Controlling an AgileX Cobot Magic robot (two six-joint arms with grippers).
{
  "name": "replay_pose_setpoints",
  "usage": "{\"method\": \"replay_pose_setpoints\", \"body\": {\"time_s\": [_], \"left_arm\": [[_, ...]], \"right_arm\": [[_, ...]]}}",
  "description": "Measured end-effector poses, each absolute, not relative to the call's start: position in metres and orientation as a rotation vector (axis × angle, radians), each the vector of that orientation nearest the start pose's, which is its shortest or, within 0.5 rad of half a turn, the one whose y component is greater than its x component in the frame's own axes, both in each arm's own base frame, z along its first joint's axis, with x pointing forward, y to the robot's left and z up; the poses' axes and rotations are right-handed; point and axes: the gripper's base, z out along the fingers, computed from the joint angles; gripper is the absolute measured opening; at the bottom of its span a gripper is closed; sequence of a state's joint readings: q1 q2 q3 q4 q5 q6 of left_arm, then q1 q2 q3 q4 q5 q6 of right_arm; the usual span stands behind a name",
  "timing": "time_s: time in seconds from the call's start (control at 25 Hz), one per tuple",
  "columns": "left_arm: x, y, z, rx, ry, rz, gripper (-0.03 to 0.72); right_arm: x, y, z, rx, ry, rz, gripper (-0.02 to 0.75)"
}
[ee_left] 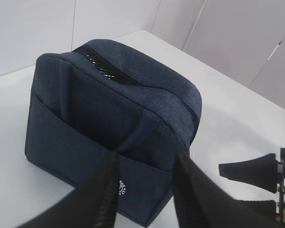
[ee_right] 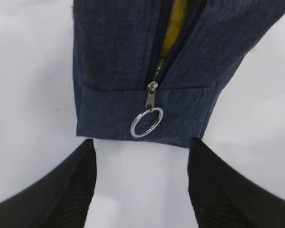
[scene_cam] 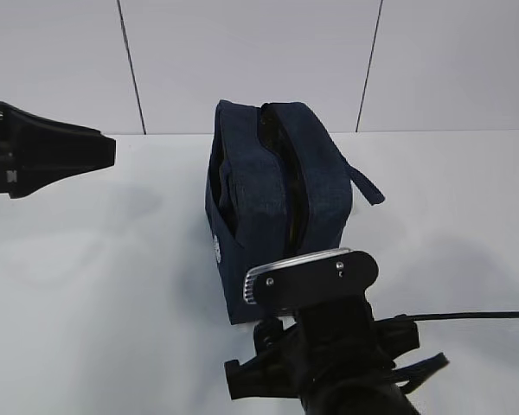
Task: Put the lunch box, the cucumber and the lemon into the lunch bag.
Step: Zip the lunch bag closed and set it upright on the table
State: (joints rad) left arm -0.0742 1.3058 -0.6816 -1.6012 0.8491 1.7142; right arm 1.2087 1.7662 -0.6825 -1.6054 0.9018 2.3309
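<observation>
We see a navy lunch bag [scene_cam: 277,203] standing on a white table [scene_cam: 95,285], its top zipper gaping, something yellow, perhaps the lemon [ee_right: 175,21], showing inside. Our right gripper [ee_right: 141,175] hangs open and empty just below the bag's end, the silver ring pull [ee_right: 146,122] between its jaws but untouched. Our left gripper [ee_left: 145,192], open and empty, sits near the bag's side. A careless nudge could tip or slide the bag; a closing pinch might miss the thin ring.

White tabletop [scene_cam: 95,285] before a pale panelled wall [scene_cam: 242,52] with thin dark seams, soft even light
</observation>
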Motion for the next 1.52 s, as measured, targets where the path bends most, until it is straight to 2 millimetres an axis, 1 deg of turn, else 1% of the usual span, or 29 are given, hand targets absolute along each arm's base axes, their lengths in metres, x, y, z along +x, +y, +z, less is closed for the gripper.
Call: {"method": "replay_pose_setpoints", "body": {"time_s": [0.32, 0.64, 0.96, 1.52], "left_arm": [[0.236, -0.087, 0.268, 0.678, 1.867, -0.868, 0.276], [0.236, -0.087, 0.268, 0.685, 1.861, -0.881, 0.276], [0.236, -0.088, 0.269, 0.686, 1.86, -0.883, 0.276], [0.235, -0.088, 0.269, 0.692, 1.855, -0.895, 0.276]], "right_arm": [[0.182, 0.23, 0.144, -0.191, 2.149, -0.012, 0.463], [0.185, 0.234, 0.143, -0.269, 2.157, 0.036, 0.463], [0.204, 0.234, 0.148, -0.19, 2.184, 0.075, 0.463], [0.215, 0.234, 0.129, -0.164, 2.252, 0.059, 0.463]]}}
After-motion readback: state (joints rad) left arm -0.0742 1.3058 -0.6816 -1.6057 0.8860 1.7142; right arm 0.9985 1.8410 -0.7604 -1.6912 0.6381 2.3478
